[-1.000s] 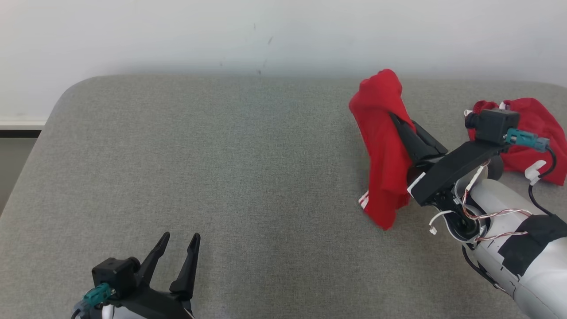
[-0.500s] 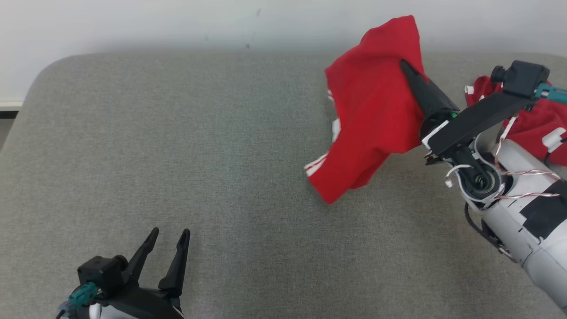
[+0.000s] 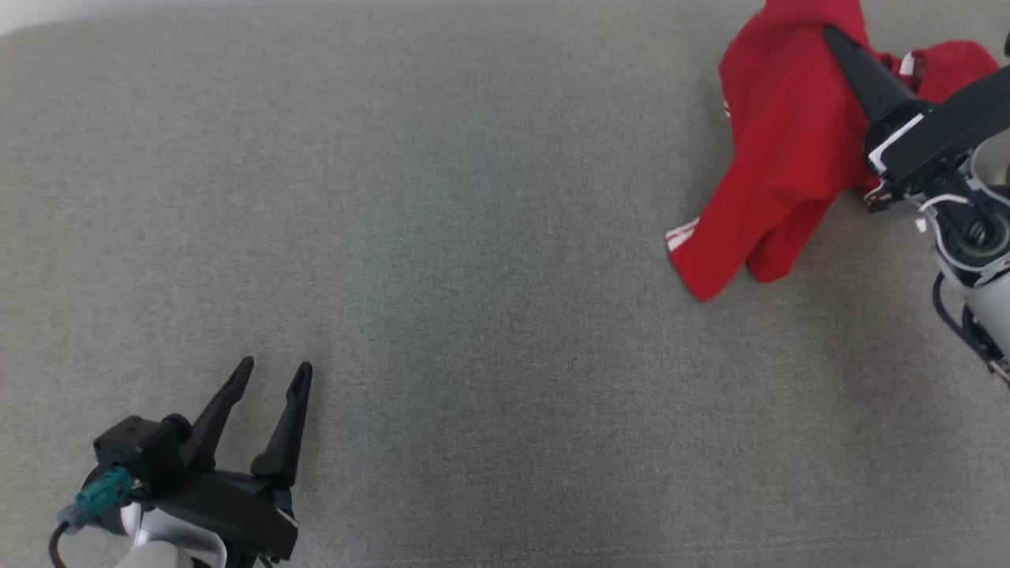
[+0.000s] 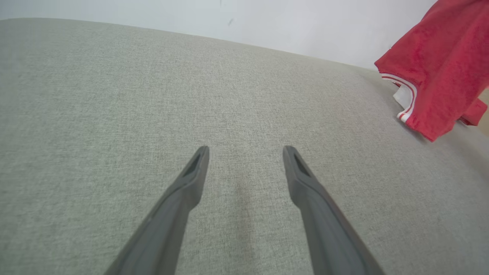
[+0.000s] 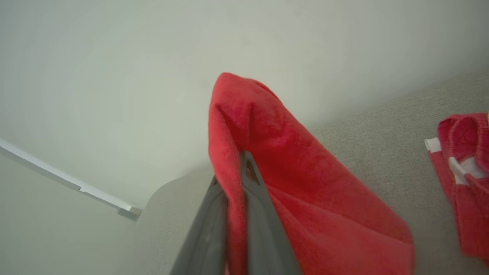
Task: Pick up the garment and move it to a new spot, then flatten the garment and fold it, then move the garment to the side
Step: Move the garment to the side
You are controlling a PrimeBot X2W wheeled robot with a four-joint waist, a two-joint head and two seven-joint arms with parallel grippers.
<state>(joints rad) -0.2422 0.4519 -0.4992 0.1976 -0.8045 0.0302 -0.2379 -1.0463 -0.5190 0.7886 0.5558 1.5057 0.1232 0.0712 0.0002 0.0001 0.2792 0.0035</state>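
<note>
The right gripper [image 3: 836, 43] reaches in from the upper right of the head view. Its two long dark fingers are pinched tight on a fold of the red cloth garment with white striped trim [image 3: 781, 158]. In the right wrist view the cloth peaks above the fingertips and drapes down between them and out to the right. The garment hangs from that grip over the far right part of the grey woven fabric surface [image 3: 473, 276], and its striped hem is the lowest part. Whether the hem touches the surface or hangs just above it cannot be told.

A second bunched red cloth with white edging [image 3: 955, 63] lies on the surface just beyond the right gripper, close to the held garment.

The left gripper [image 3: 274, 364] sits at the lower left of the head view, well apart from the garment. Its fingers are spread and hold nothing, with bare grey fabric between them in the left wrist view. A pale plain wall [image 4: 267, 23] rises behind the surface's far edge.
</note>
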